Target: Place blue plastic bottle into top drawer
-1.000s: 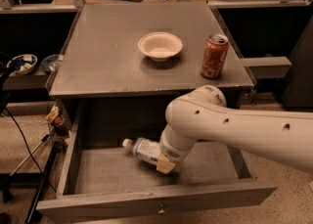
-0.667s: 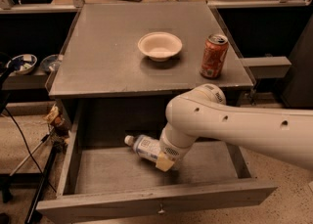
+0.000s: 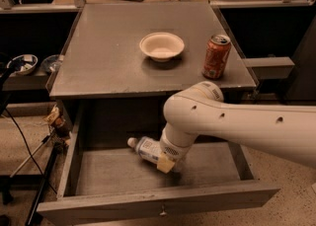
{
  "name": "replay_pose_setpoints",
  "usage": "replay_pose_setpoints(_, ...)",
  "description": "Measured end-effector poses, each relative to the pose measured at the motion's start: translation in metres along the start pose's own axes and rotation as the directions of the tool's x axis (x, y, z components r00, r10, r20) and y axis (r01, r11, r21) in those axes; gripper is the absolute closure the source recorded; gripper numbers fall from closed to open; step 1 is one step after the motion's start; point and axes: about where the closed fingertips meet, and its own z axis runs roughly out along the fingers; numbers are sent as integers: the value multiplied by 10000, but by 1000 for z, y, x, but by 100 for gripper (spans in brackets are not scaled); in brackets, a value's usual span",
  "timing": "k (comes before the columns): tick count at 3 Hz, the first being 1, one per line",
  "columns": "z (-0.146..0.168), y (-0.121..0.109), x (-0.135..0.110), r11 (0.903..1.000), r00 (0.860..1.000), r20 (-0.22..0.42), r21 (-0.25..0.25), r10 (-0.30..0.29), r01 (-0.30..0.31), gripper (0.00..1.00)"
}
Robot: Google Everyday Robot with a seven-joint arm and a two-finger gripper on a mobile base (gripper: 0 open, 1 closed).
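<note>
The top drawer is pulled out & open, w/ a tiny knob in the middle of its front. The blue plastic bottle is inside the drawer, near the back, abt in the middle. It lies tipped, w/ its white cap pointing to 10 o'clock. The gripper is down in the drawer too, at the bottle's 4 o'clock end, pinching that end. One tan pad shows on the bottle. The big white arm comes in from 3 o'clock, over the drawer's right side. Up on the counter sits a white bowl. An orange can stands straight up at the bowl's 3 o'clock, near but not touching.
</note>
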Motion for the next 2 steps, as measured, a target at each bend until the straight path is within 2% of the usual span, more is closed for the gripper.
replay_pose_setpoints(1, 5, 0, 2, 9991, 9981, -514, -259, 328, -342, 100)
replay_pose_setpoints(2, 1, 6, 8, 9984, 9980, -442, -327, 453, -468, 100)
